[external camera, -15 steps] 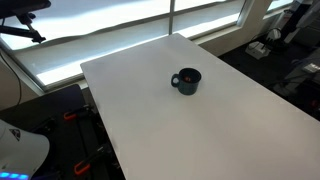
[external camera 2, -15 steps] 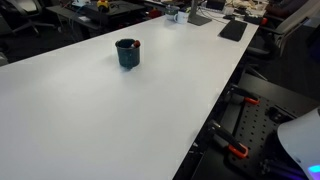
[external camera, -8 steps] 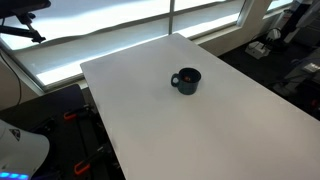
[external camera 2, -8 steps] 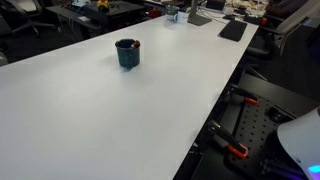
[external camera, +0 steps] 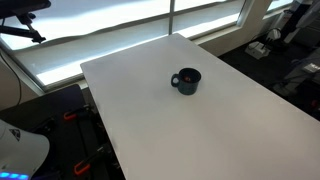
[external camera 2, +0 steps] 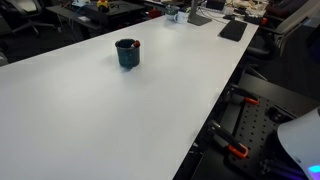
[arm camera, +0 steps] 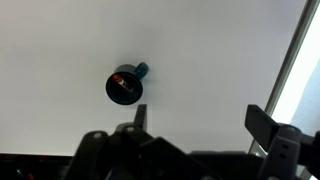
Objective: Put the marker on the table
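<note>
**Nothing on the table has moved: marker in the mug, gripper waiting above**

Across the last second both exterior views are unchanged. The dark blue handled mug (external camera: 187,80) sits in the same spot on the large plain white table (external camera: 220,130), and no arm has come into either view. My reading is that the task has not really begun, and every step of it is still ahead.

The thin whitish, red-tipped marker (arm camera: 122,81) stands inside the mug (arm camera: 125,86). From the wrist camera it shows as a red tip and a whitish body inside the dark opening. In an exterior view it is at most a faint reddish fleck at the rim of the mug (external camera 2: 127,52), too small to be sure of. None of it touches the table (external camera 2: 100,120).

The wrist camera looks straight down on the table (arm camera: 200,45). The gripper (arm camera: 198,112) hangs well above the surface with its jaws spread wide and nothing between them. The mug lies off at about 10 o'clock from it, handle pointing to roughly 1 o'clock. The arm is likely to need to shift that way before it descends.
</note>
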